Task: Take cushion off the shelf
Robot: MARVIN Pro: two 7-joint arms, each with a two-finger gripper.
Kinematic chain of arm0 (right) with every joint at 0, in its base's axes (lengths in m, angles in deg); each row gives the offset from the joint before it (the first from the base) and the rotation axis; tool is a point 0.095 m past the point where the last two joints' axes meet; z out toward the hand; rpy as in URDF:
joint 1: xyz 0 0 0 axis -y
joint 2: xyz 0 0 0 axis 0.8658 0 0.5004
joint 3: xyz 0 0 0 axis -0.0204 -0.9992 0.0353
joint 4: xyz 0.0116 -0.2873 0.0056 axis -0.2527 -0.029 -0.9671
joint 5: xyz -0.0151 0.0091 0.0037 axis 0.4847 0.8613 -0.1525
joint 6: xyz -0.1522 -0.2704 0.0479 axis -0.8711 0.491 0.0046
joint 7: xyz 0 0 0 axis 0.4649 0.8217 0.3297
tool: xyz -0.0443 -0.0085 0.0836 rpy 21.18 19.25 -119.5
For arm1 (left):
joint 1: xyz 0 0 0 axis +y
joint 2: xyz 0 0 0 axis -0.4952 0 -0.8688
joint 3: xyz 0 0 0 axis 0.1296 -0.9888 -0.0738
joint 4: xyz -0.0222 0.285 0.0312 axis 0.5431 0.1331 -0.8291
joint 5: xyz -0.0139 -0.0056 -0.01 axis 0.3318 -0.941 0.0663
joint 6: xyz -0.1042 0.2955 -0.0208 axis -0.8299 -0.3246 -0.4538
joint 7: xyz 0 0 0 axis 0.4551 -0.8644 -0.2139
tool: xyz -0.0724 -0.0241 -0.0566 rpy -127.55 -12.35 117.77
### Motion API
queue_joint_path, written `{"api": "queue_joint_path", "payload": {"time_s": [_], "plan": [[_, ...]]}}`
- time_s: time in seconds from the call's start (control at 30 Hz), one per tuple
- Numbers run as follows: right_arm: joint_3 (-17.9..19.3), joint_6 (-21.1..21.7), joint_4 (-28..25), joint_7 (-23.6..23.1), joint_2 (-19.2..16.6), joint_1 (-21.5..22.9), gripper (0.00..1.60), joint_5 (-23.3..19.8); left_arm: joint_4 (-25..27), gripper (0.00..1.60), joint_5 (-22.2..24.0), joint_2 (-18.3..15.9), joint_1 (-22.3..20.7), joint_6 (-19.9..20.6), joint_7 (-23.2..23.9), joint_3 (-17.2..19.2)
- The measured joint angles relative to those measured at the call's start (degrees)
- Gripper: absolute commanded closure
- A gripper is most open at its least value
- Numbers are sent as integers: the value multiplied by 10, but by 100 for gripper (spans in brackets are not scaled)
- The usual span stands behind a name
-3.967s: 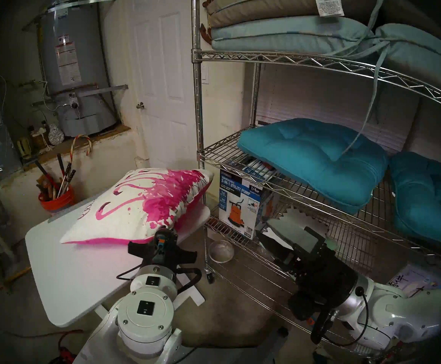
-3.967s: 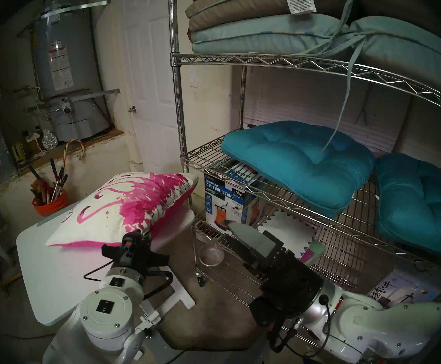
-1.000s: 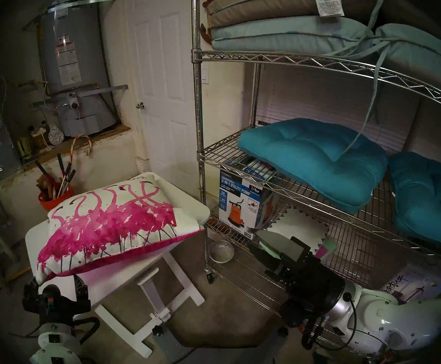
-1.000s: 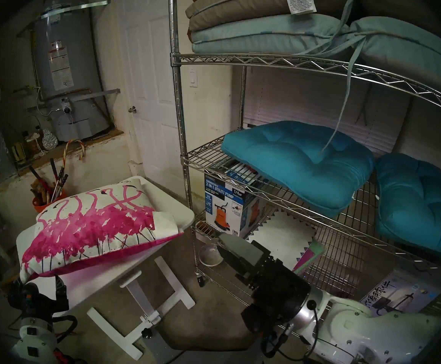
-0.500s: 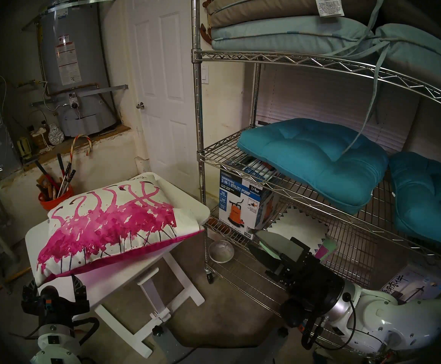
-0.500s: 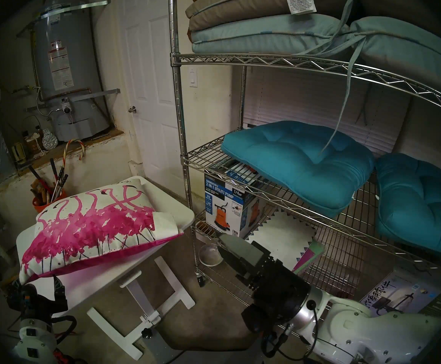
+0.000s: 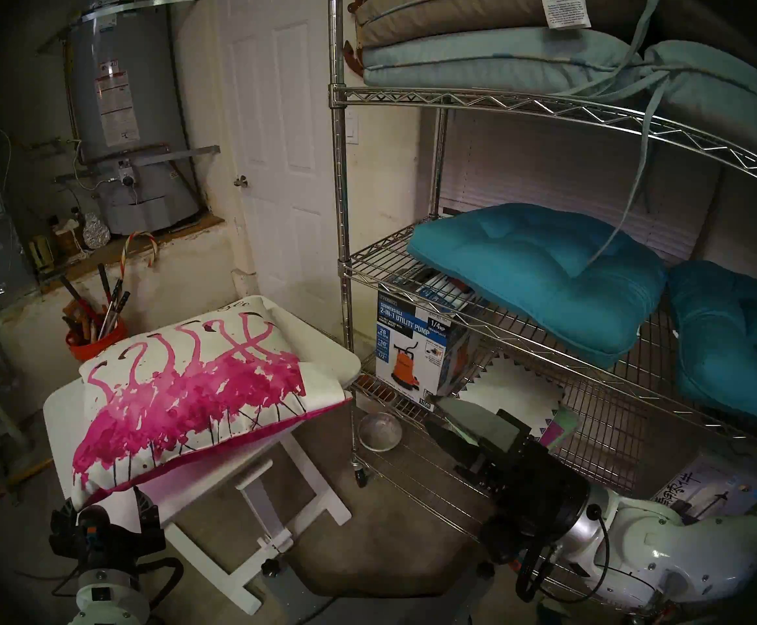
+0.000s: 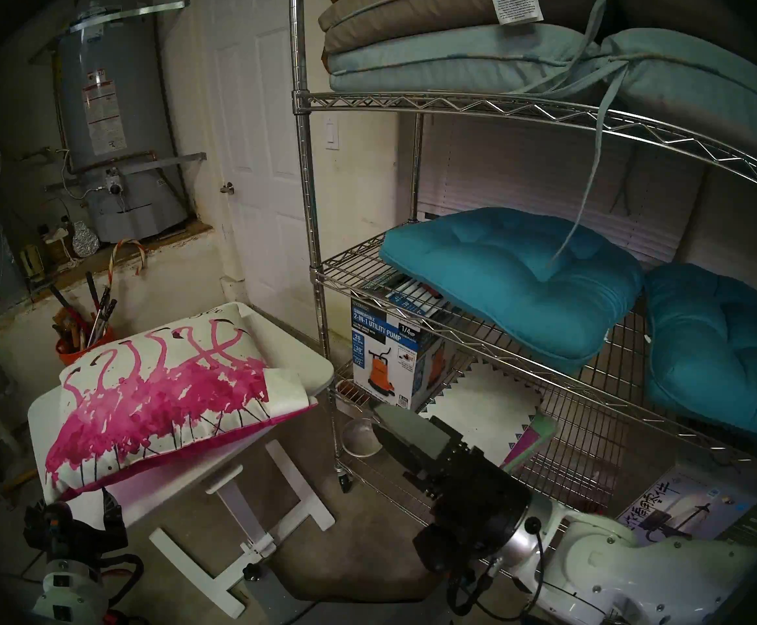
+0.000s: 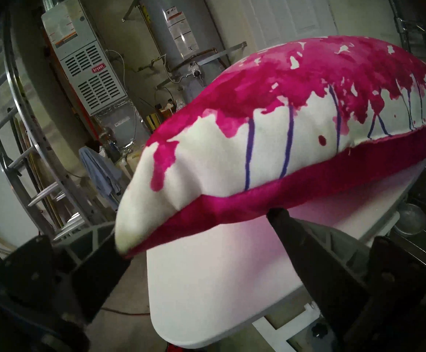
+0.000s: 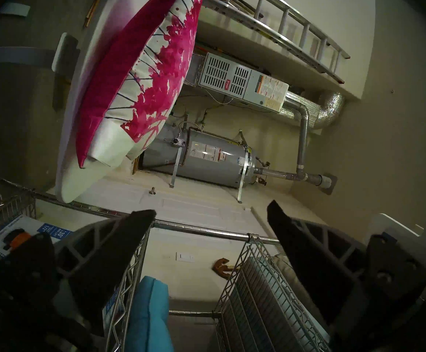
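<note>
The cushion [image 7: 187, 385], white with magenta flamingo splashes and a magenta back, lies on the small white table [image 7: 327, 349], left of the chrome wire shelf [image 7: 336, 159]. Its near left corner overhangs the table edge. My left gripper [image 7: 99, 509] is open at that corner. In the left wrist view the cushion [image 9: 257, 140] has its corner between the spread fingers of the gripper [image 9: 194, 229], not clamped. My right gripper [image 7: 437, 414] is open and empty in front of the shelf's lower tiers. It also shows in the right wrist view [image 10: 210, 209], with the cushion [image 10: 141, 84] far off.
Two teal seat cushions [image 7: 539, 272] lie on the shelf's middle tier, and flat pale blue and tan pads [image 7: 480, 47] above. A pump box [image 7: 413, 344] stands on a lower tier. A metal bowl [image 7: 379, 430] is on the floor by the post. An orange tool bucket [image 7: 97, 340] stands behind the table.
Four seconds ago my left gripper was shut on the cushion's corner; it has since dragged it round to the front left and opened. In the last half second, gripper and corner shifted slightly right.
</note>
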State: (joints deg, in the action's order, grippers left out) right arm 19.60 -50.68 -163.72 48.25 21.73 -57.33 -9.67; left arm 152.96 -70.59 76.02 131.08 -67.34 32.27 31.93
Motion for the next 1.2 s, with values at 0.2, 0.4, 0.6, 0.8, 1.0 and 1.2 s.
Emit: {"api": "queue_joint_path", "payload": {"time_s": [0.2, 0.4, 0.6, 0.8, 1.0, 1.2], "plan": [[-1, 1, 0, 0, 2, -1, 0, 0, 0, 0, -4, 0, 2, 2, -3, -16], [-1, 4, 0, 0, 2, -3, 0, 1, 1, 0, -6, 0, 2, 9, -4, -28], [-1, 6, 0, 0, 3, -6, 0, 2, 1, 0, -5, 0, 0, 17, -5, -37], [-1, 9, 0, 0, 3, -9, 0, 5, 1, 0, 8, 0, -6, 32, -5, -37], [-1, 13, -1, 0, 3, -13, 0, 7, 0, 0, 21, 0, -19, 41, -3, -37], [0, 19, -2, 0, 1, -19, 0, 8, -25, 0, 25, -2, -39, 48, 2, -46]]}}
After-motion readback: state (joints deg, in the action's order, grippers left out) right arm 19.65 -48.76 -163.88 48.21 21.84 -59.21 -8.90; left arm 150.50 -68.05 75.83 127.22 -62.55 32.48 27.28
